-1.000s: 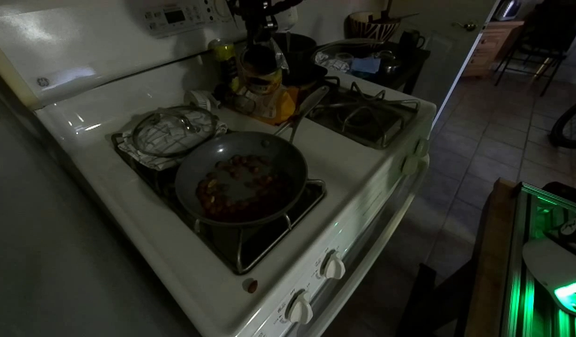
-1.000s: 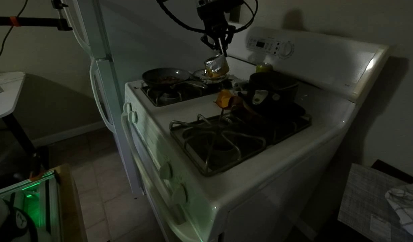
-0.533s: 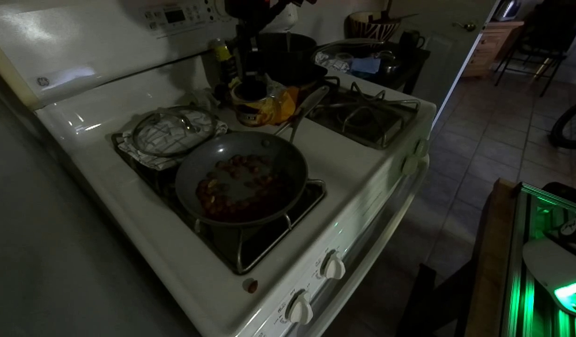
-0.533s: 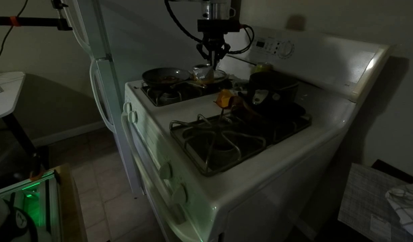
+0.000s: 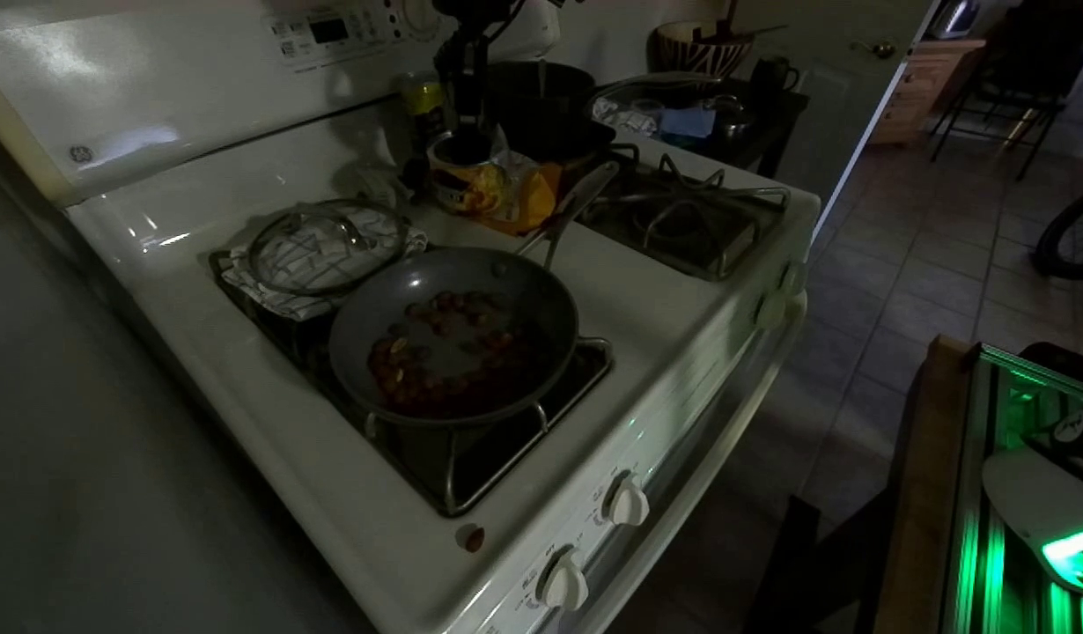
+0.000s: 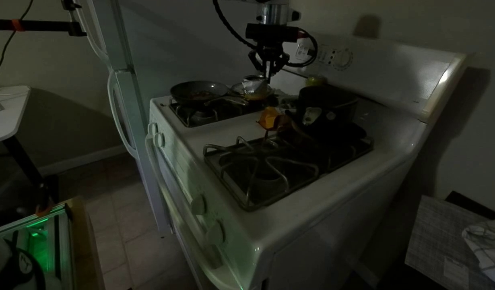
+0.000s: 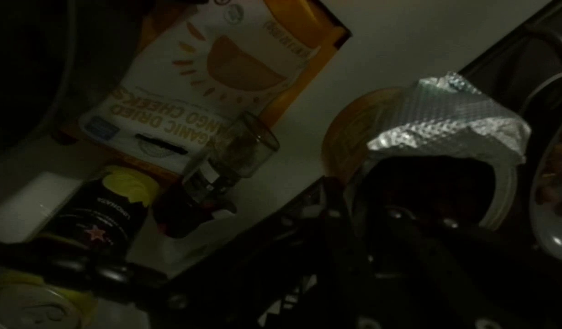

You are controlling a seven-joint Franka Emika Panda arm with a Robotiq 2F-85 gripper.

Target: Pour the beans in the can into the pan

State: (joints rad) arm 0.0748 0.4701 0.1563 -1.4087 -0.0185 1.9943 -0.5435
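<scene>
The pan sits on a burner grate, its handle pointing to the stove's far side; it also shows in the other exterior view. Beans lie spread in a ring in it. Part of the pan with beans shows at the right edge of the wrist view. The can, orange-labelled with a peeled-back foil lid, is held nearly upright behind the pan, also in an exterior view. My gripper is shut on the can's wall at the rim. The can's inside is dark; I cannot tell its contents.
A dark pot stands behind the can. An orange snack bag lies beside it. A glass lid on a checked towel is left of the pan. A small bottle lies on its side and a yellow-black drink can stands near the backguard.
The can in my gripper has come down and turned from tilted to nearly upright, then shifted slightly toward the stove's back. The beans in the pan look the same.
</scene>
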